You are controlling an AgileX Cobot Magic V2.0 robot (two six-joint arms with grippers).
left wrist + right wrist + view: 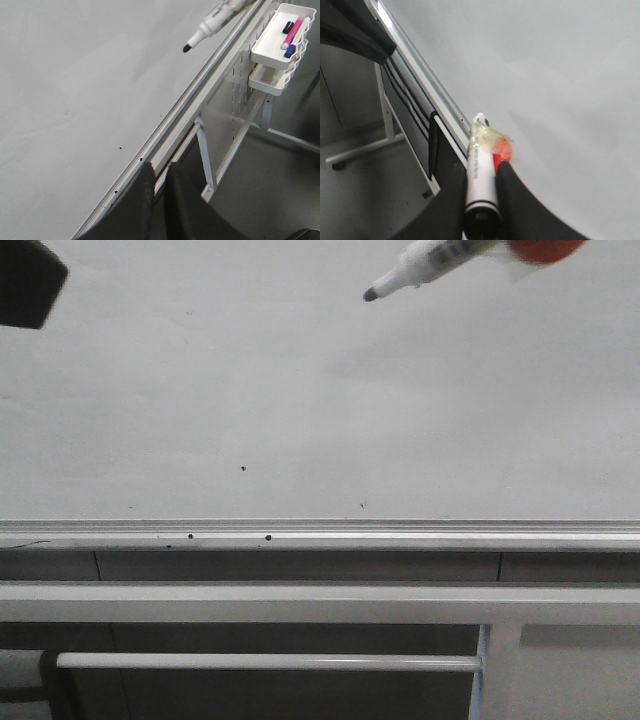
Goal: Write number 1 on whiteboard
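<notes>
The right claw is gripping a white marker between its black fingers, with clear tape wrapping the barrel beside an orange-red piece. The marker's black tip is hovering close to the upper part of the whiteboard, which is showing no stroke, only tiny specks. The left claw is sitting nearly clenched, grasping nothing, near the board's aluminium rail.

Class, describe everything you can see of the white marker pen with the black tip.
The white marker pen with the black tip has a plastic-looking barrel with printed lettering, wrapped in clear tape beside an orange-red piece. It is uncapped and tilted, tip pointing towards the pale grey-white whiteboard, where no stroke shows. The right gripper clamps its barrel between black fingers.
</notes>
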